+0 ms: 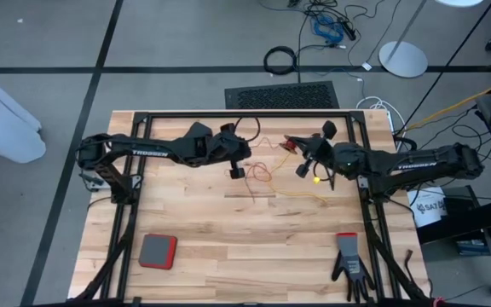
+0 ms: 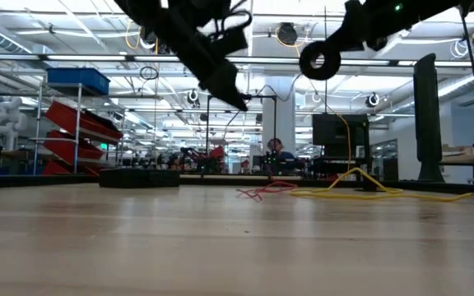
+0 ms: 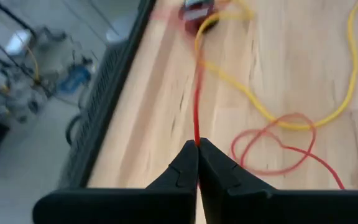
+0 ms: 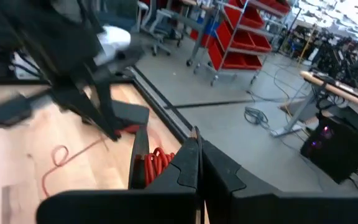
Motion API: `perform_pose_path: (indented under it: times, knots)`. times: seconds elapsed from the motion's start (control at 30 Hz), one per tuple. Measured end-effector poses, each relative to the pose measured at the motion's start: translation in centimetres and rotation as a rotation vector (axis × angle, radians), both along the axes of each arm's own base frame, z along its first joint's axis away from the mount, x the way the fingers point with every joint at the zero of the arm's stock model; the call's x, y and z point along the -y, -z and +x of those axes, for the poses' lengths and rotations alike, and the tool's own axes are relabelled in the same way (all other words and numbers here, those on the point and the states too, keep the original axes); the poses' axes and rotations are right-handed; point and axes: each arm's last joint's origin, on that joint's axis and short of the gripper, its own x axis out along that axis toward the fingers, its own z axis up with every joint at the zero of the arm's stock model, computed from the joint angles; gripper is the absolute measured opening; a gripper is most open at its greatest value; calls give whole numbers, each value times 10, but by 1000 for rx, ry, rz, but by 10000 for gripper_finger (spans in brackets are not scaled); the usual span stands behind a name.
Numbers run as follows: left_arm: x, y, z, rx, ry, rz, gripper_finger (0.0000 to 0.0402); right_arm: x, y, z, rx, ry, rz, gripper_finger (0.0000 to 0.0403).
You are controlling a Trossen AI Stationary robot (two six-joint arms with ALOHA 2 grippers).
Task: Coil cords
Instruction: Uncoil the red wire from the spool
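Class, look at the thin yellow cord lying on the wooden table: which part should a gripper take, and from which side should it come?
Take the thin yellow cord on a single strand where it lies flat on the wooden table, clear of the thin red cord's loops. Come from straight above, fingers astride the strand: it is too thin and low for a grip from the side, I judge.

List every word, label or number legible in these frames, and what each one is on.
"TROSSEN" on the left arm, white letters along its upper side.
White letters also run along the right arm, too blurred to read.
A white bucket beside the table carries dark print beginning "SAT"; the rest is cut off.
No other text is readable.
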Motion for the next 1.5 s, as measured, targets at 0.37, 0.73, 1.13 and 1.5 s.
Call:
perform_pose_path:
  times: [0.37,0.73,1.13,1.5]
  knots:
    - [-2,27,7,54,125,-125,70,-4,-20,-17,130,-26,-12,0]
    - [15,-4,28,423,309,-106,178,-5,-22,-17,153,-50,2,0]
    - [18,25,64,632,301,-206,180,-5,-25,-10,194,-77,-19,0]
    - [16,24,72,754,264,-208,180,-5,-24,-10,191,-77,-19,0]
